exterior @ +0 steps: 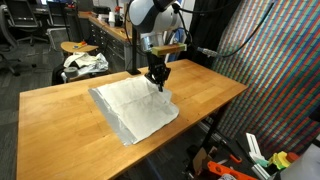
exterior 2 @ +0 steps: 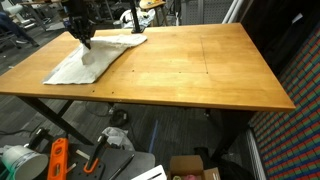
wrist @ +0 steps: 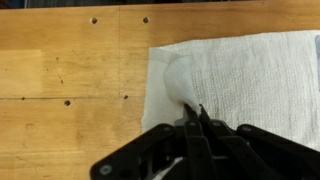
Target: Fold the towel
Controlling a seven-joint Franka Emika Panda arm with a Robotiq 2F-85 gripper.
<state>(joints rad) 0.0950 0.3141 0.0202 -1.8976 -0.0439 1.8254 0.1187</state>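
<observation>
The towel (exterior: pixel 135 108) lies spread on the wooden counter (exterior: pixel 60 115), close to one long edge, mostly flat and wrinkled. The gripper (wrist: pixel 194 115) is fully closed, its tips pinching a raised ridge of cloth at the towel's border. No finished fold is apparent. Judged status: early stage. The edge is grasped, but carrying it across and releasing it are not yet done.

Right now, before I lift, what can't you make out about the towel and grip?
- In both exterior views: gripper covers the pinch point; too small to read.
- Wrist view: towel cut off at right edge; gripper body hides its near part.
- Layers pinched: cannot tell.
</observation>
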